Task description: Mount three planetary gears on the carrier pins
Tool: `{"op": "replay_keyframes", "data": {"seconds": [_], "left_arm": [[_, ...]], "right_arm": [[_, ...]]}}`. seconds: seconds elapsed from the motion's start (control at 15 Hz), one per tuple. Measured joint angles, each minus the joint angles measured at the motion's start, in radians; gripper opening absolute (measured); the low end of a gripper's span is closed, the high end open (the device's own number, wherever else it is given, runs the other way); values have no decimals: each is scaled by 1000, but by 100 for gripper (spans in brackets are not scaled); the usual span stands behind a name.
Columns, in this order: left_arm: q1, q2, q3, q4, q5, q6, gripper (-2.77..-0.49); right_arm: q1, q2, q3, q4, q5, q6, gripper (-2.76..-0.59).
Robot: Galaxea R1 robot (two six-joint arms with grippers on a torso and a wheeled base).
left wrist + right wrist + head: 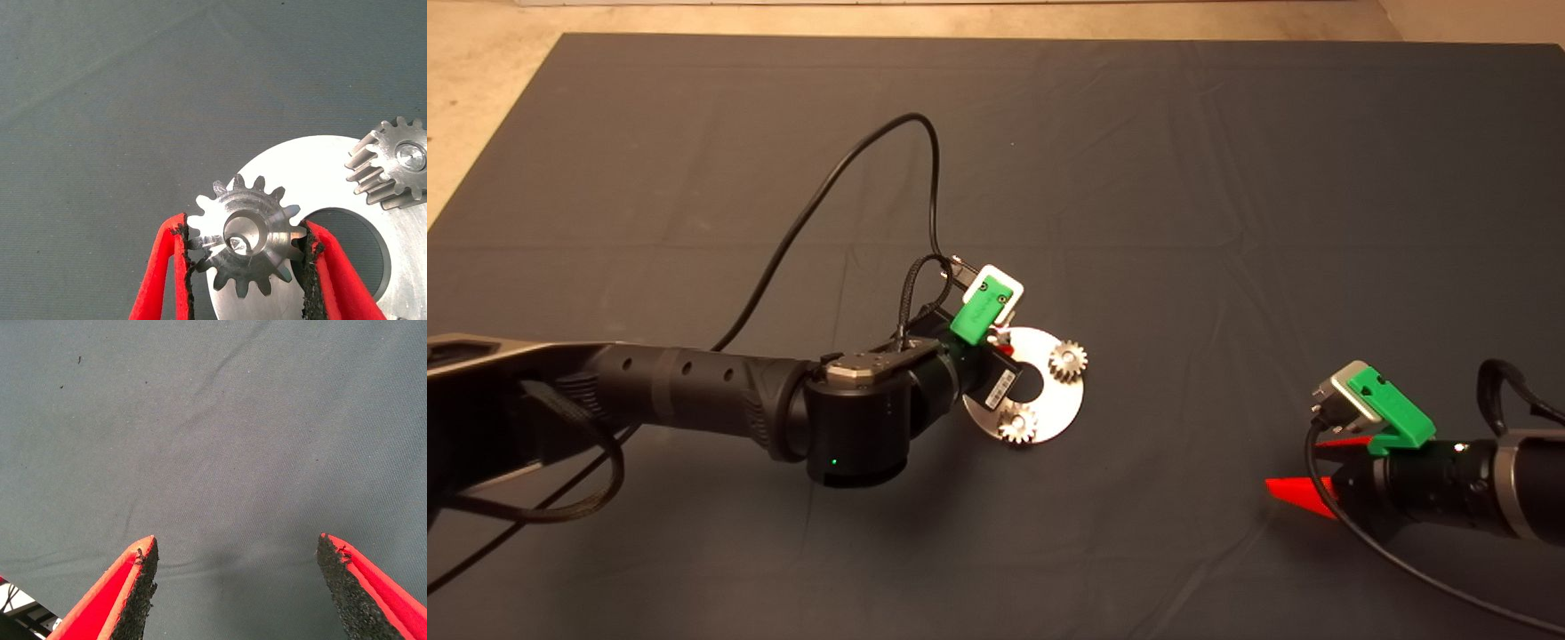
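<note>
The silver disc [1064, 404] lies mid-mat with its central hole partly covered by my left wrist. Two planetary gears [1067, 358] [1017, 421] sit on carrier pins on it. My left gripper [1003, 338] hangs over the disc's far-left rim. In the left wrist view, that gripper [245, 225] is shut on a third gear [243, 237], its pads touching the teeth on both sides. A pin tip [235, 243] shows through the gear's bore, above the disc [313, 173]. Another seated gear [397, 163] is beside it. My right gripper [1303, 467] [237, 587] rests open over bare mat.
The dark mat [1138, 178] covers the table, with pale floor beyond its far and left edges. A black cable [854, 169] loops up from the left wrist. Another cable [1405, 569] trails from the right wrist near the front right edge.
</note>
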Motion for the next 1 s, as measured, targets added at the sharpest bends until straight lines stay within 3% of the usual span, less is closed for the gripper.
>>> {"op": "replay_keyframes", "data": {"seconds": [1.0], "left_arm": [[0,-12,9,0,4,0,-256]], "right_arm": [[0,0,0,0,-1,0,-160]]}}
